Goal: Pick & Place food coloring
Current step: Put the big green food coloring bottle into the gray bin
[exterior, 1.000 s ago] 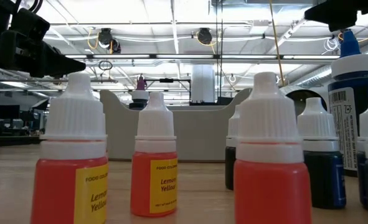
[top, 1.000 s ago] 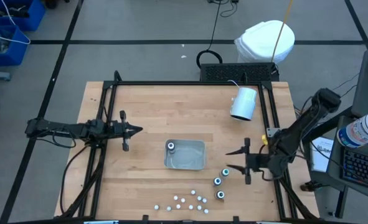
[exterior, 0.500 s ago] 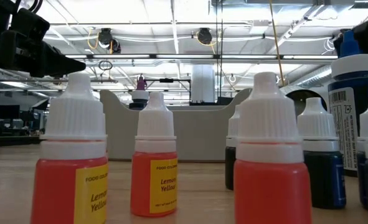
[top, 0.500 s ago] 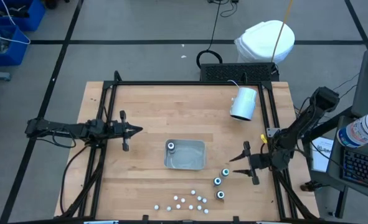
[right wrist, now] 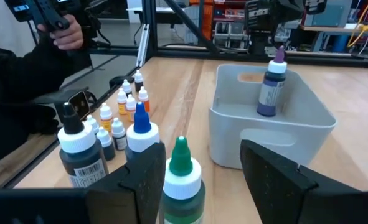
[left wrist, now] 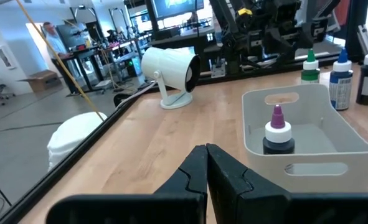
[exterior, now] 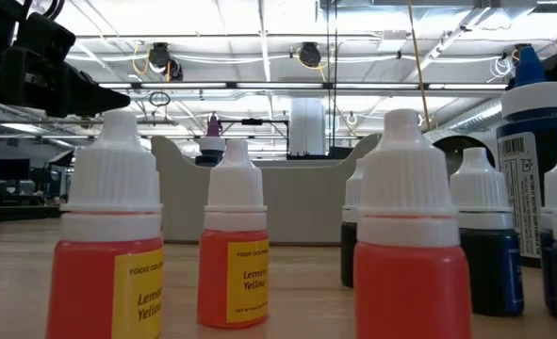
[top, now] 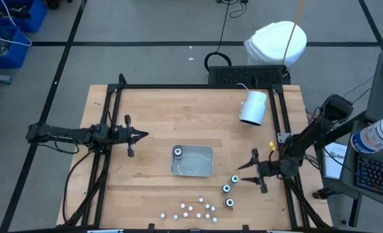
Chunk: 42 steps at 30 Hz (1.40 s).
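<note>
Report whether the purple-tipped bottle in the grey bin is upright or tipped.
Upright: the purple-tipped bottle stands on its base inside the grey bin, tip pointing up.

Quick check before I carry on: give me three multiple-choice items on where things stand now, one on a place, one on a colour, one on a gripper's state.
1. Where is the purple-tipped bottle?
A. Standing inside the grey bin
B. Lying beside the white lamp
C. Held by the left gripper

2. What colour is the tip of the bottle between the right gripper's fingers in the right wrist view?
A. Red
B. Green
C. Yellow

3. How do the left gripper's fingers stand?
A. Wide open
B. Shut on a bottle
C. Shut, holding nothing

Answers:
1 A: both wrist views show it upright within the bin's walls.
2 B: the green-tipped bottle stands between the two open fingers.
3 C: the left wrist view shows the fingers pressed together with nothing in them.
</note>
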Motion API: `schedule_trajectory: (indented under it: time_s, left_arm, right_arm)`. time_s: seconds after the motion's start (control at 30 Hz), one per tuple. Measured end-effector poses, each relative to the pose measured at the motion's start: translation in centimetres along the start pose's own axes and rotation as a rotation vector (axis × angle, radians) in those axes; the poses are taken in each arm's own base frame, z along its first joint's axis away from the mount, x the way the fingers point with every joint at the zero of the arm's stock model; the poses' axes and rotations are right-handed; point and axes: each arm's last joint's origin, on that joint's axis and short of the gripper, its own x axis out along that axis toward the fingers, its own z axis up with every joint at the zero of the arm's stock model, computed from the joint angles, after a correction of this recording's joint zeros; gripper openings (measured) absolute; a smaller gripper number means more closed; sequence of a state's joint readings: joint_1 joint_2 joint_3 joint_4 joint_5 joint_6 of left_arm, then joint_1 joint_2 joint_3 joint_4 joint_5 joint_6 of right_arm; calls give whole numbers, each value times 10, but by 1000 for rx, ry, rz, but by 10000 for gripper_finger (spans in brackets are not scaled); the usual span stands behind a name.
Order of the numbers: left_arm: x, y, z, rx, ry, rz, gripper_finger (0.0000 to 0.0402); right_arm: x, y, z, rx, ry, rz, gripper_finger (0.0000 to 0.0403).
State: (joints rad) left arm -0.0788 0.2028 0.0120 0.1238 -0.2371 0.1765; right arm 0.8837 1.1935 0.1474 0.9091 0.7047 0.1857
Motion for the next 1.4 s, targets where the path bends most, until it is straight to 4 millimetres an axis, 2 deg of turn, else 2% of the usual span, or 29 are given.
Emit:
schedule_trajectory:
  time_s: [0.43,0.97,1.4]
  left_arm:
    - [0,0,0,-1,0,-1,10]
    - [0,0,0,24,0,-1,10]
    - [0,0,0,21,0,0,10]
  right_arm:
    - [32,27,-3,-104,62,-10,199]
    - [36,19,-8,-68,92,-61,199]
    - [35,23,-5,-133,68,20,199]
